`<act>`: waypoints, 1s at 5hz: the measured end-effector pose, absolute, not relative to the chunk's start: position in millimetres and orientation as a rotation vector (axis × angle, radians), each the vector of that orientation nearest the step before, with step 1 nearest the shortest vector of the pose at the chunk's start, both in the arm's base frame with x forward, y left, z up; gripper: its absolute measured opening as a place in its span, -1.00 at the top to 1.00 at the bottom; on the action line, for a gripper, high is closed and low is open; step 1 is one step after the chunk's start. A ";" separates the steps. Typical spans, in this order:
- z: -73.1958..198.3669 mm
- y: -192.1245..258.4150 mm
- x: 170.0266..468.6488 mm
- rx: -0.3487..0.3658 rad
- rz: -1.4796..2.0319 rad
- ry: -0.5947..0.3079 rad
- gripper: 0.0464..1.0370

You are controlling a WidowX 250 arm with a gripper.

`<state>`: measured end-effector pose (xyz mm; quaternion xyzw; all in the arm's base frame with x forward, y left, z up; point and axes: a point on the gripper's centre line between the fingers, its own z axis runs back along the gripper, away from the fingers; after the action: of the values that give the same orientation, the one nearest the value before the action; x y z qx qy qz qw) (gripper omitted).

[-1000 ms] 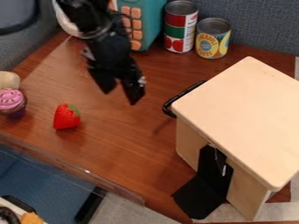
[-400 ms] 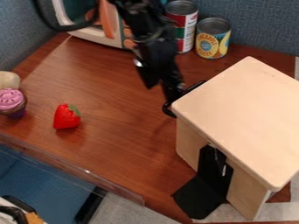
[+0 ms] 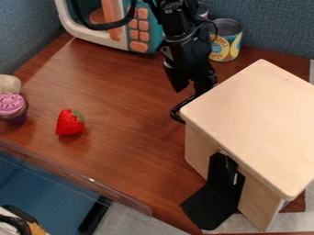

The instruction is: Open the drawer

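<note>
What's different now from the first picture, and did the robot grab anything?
The gripper has moved across the table toward the picture's right, and is now by the black handle of the wooden box, its fingers apart. No grab or release is visible. The box, handle, strawberry and cupcake stayed put.

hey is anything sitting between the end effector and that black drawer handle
Nothing visible does: the end effector hangs right by the upper end of the black handle. The strawberry lies off to the side, and the yellow-labelled can stands farther back.
</note>
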<state>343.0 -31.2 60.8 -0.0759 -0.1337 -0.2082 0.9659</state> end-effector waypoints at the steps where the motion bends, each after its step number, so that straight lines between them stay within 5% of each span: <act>1: 49.4 -37.5 347.8 -0.132 -0.424 -0.254 -0.92; 3: 16.5 -34.1 351.0 -0.096 -0.406 -0.165 -0.81; 5: 22.1 -26.0 353.8 -0.102 -0.398 -0.153 0.40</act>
<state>353.8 -26.0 22.1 -0.0505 -0.0760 -0.1974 0.9761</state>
